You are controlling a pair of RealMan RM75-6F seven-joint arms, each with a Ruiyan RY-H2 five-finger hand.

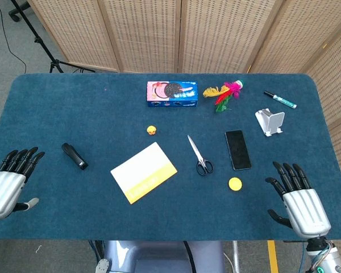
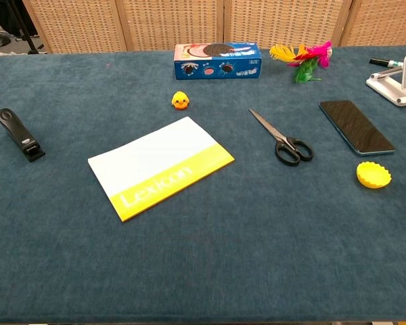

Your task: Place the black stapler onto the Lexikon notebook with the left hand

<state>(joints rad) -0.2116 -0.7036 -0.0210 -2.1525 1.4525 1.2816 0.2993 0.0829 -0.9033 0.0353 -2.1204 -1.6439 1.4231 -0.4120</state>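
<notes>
The black stapler (image 1: 74, 156) (image 2: 19, 133) lies on the blue cloth at the left, slanted. The white and yellow Lexikon notebook (image 1: 144, 172) (image 2: 160, 166) lies flat near the table's middle, to the right of the stapler and apart from it. My left hand (image 1: 10, 181) is held above the left front edge, fingers apart, holding nothing, a hand's width left of the stapler. My right hand (image 1: 298, 200) is held above the right front edge, fingers spread and empty. The chest view shows neither hand.
Scissors (image 1: 200, 155), a black phone (image 1: 237, 149) and a yellow cap (image 1: 235, 183) lie right of the notebook. A small yellow duck (image 1: 152, 131), a blue cookie box (image 1: 172, 94), feathers (image 1: 224, 92), a marker (image 1: 280, 99) and a white stand (image 1: 270, 121) sit further back.
</notes>
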